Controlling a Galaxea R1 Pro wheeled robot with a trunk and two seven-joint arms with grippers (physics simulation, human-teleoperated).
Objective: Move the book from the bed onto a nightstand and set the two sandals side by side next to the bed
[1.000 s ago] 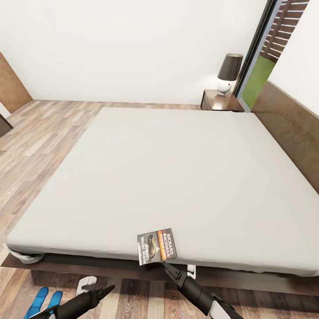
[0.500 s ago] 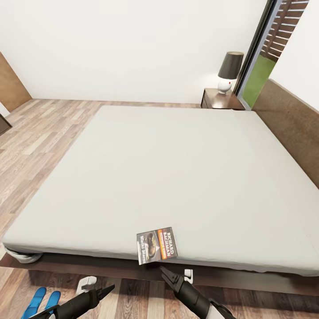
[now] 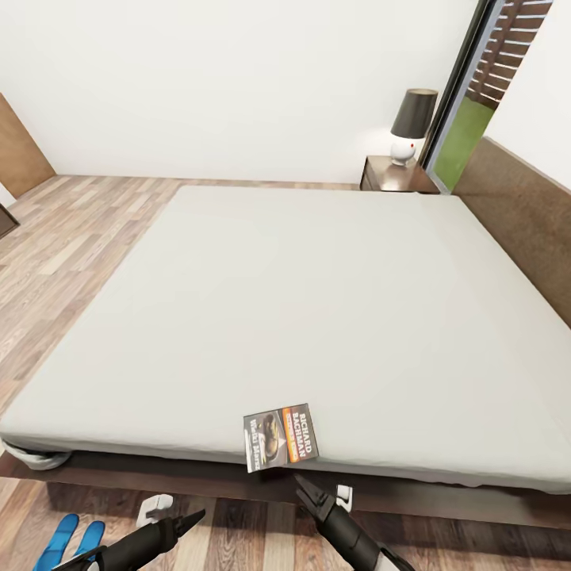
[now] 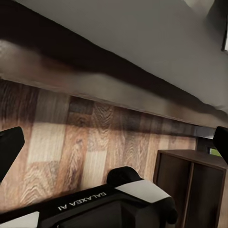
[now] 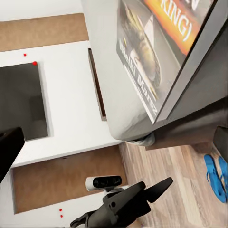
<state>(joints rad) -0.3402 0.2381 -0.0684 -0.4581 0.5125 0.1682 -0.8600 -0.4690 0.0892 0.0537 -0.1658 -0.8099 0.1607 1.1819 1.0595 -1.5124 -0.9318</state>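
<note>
Book-fetching step: right gripper [image 3: 306, 486], fingers apart and empty, sits just under the book [image 3: 281, 437] overhanging the bed [image 3: 317, 301] and must rise to pinch it.

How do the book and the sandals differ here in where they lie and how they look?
The book lies on the bed, at the near edge and slightly overhanging it; the sandals lie on the floor beside the bed. The book is one dark rectangle with an orange band and white lettering; the sandals are a bright blue pair, side by side. Both lie flat, and no gripper touches them.
</note>
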